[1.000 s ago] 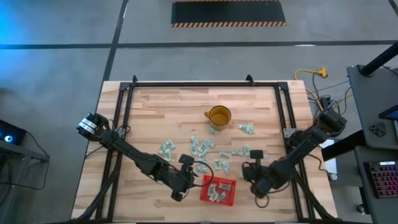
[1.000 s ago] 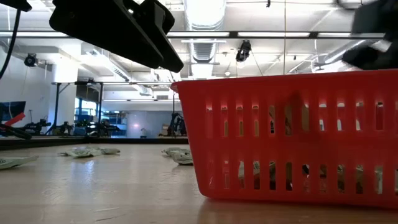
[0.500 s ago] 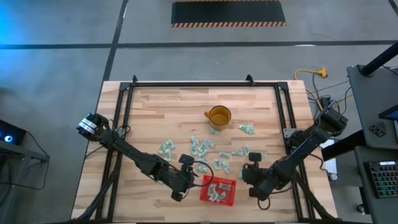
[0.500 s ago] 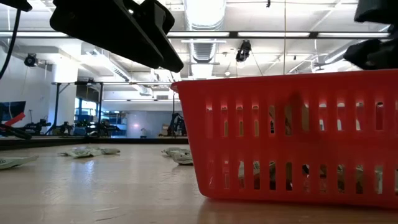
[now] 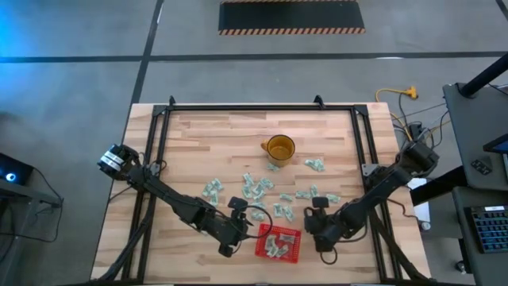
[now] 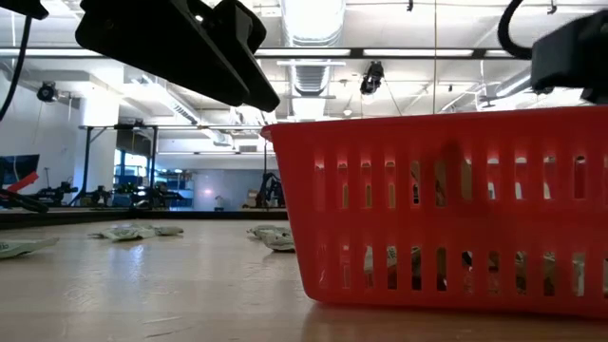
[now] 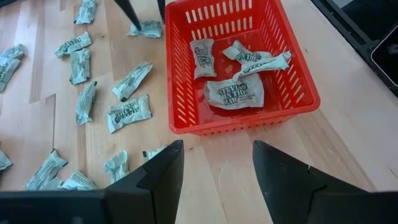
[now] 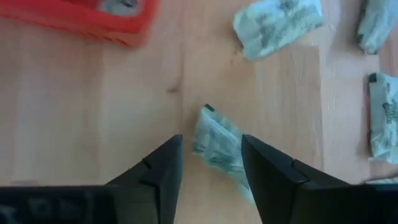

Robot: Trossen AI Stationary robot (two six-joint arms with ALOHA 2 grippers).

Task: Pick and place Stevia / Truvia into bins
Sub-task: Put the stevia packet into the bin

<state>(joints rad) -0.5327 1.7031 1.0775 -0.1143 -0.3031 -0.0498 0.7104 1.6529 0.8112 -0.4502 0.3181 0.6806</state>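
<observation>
The red basket (image 5: pixel 279 243) was placed at the near edge of the wooden counter (image 5: pixel 198 127), a little right of the middle. Several Stevia packets (image 7: pixel 234 94) were seen lying flat on its floor. The left hand (image 5: pixel 238 232) was held just to the left of the basket, above the counter, with its fingers (image 7: pixel 158 176) spread apart and nothing between them. The right hand (image 5: pixel 314 228) was held just to the right of the basket, also with its fingers (image 8: pixel 163 168) spread; one loose packet (image 8: pixel 214 144) was seen between them in the right wrist view, not pinched, though whether it lay on the wood could not be told. Farther away, many more packets (image 5: pixel 258 191) were scattered over the middle of the counter. Beyond them, a yellow mug (image 5: pixel 279 148) was standing upright, with a few packets (image 5: pixel 316 164) near it on the right.
</observation>
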